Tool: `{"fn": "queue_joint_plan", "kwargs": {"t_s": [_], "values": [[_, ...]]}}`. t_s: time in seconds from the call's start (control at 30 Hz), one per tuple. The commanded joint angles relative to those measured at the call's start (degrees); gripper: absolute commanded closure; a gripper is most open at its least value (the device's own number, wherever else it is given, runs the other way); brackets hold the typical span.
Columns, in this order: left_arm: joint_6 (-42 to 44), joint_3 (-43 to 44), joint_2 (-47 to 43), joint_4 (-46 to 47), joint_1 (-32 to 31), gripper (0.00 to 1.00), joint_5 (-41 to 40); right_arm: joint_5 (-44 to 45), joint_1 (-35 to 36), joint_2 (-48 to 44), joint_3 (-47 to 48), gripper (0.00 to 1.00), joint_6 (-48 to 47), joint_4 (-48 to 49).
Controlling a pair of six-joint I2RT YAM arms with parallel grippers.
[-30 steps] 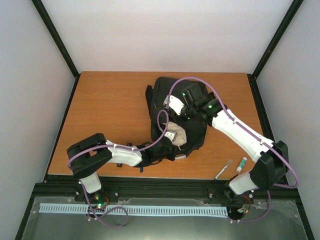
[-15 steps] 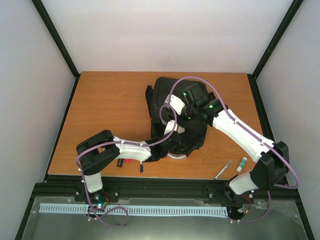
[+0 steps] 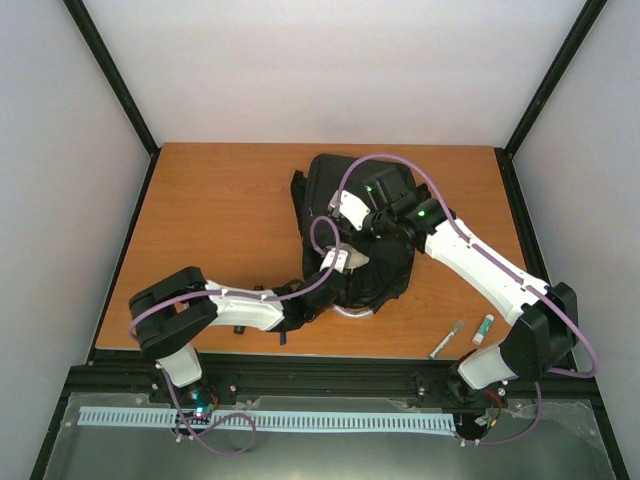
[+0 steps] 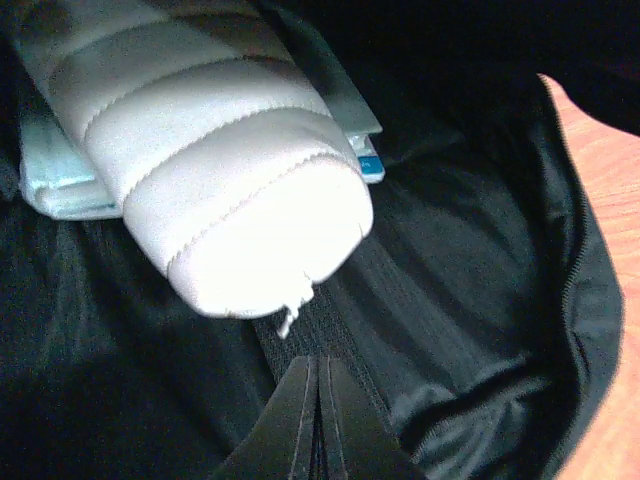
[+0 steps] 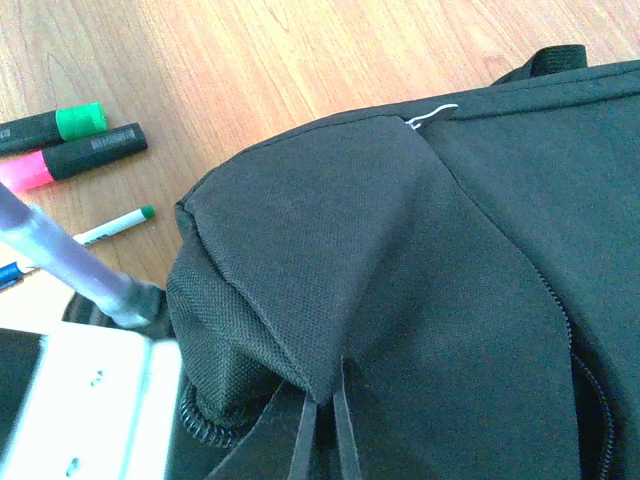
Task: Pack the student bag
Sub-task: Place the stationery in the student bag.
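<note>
- The student bag (image 3: 318,180) lies on the table (image 3: 210,220), right of centre, with both arms at it.
- The left gripper (image 4: 318,400) is inside the bag. Its fingers are pressed together with nothing between them, the tips just short of a whitish ribbed pouch (image 4: 220,170).
- The right gripper (image 5: 325,415) is clamped on a fold of the bag's outer fabric.
- A green-capped marker (image 5: 60,124) lies on the table beside the bag.

My gripper (image 5: 322,400) sits at the bottom of the frame. Its two thin fingers are pinched together on a raised fold of the large black woven-fabric backpack (image 5: 430,250), which fills most of the view. Past its edge, on the wooden table (image 5: 250,60), a green-capped black marker (image 5: 50,125) and a pink-capped black marker (image 5: 75,160) lie side by side. A thin white pen with a green tip (image 5: 115,226) lies near them. A purple cable (image 5: 60,262) runs to a white arm housing (image 5: 80,400) at lower left.
</note>
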Motion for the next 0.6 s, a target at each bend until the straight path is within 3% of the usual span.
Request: {"fn": "queue_joint_plan", "kwargs": {"t_s": [0.0,0.23,0.57], "values": [[-5.1,-4.8,-3.9,6.7,0.1,0.99,5.0,-0.8,0.2,-1.8,0.5,0.97,0.8,1.2],[-16.6,-6.8,0.0,16.5,0.1,0.99,8.6,-3.1,0.2,0.7,3.4,0.97,1.6,0.0],[-22.1,-2.3,5.9,14.2,3.1,0.99,2.9,-5.1,0.2,0.7,5.3,0.97,2.1,-1.3]]}}
